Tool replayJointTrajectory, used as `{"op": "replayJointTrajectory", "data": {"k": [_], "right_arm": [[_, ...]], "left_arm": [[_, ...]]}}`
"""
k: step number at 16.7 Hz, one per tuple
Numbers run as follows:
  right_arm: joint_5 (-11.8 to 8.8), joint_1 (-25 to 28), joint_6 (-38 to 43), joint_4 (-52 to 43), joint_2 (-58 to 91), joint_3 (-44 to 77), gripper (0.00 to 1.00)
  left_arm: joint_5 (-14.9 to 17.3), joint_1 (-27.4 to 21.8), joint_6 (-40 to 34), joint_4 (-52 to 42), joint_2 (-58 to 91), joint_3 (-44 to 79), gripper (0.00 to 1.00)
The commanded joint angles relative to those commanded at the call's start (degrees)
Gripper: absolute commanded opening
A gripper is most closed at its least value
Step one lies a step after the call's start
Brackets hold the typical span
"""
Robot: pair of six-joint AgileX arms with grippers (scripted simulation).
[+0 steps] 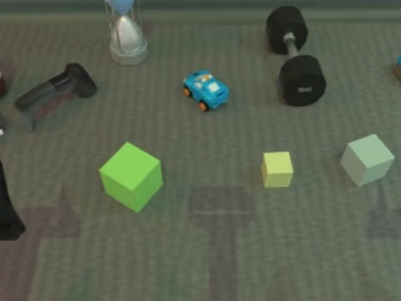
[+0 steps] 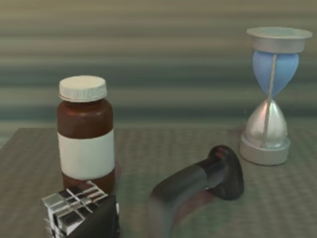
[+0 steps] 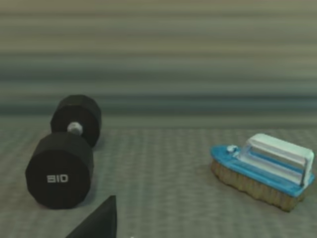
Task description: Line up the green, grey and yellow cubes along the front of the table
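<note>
Three cubes lie apart on the table, roughly in a row across its middle. The large lime green cube is left of centre, turned at an angle. Right of centre sits the small yellow cube, and the pale grey cube is near the right edge. My left arm shows as a dark shape at the left edge, well clear of the green cube. My right arm is outside the top view; only a dark part of my right gripper shows in its wrist view. Neither gripper holds a cube.
Along the back stand an hourglass, a black dumbbell, a blue toy car and a black handheld scanner. A brown bottle and a mirrored puzzle cube are far left, a blue brush far right.
</note>
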Motion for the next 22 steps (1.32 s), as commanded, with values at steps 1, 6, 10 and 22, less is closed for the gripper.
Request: {"op": "replayJointTrajectory", "data": {"k": [1, 6, 10, 22], "right_arm": [[0.00, 0.00, 0.00, 0.00, 0.00, 0.00, 1.00], [0.09, 1.73, 1.63, -3.99, 5.90, 5.93, 1.00], [0.07, 5.89, 5.28, -13.62, 21.51, 20.81, 1.00], [-0.19, 22.25, 20.00, -53.89, 97.93, 79.92, 1.00]], "left_arm": [[0.00, 0.00, 0.00, 0.00, 0.00, 0.00, 1.00], [0.00, 0.00, 0.00, 0.00, 0.00, 0.00, 1.00], [0.00, 0.00, 0.00, 0.00, 0.00, 0.00, 1.00], [0.00, 0.00, 0.00, 0.00, 0.00, 0.00, 1.00]]}}
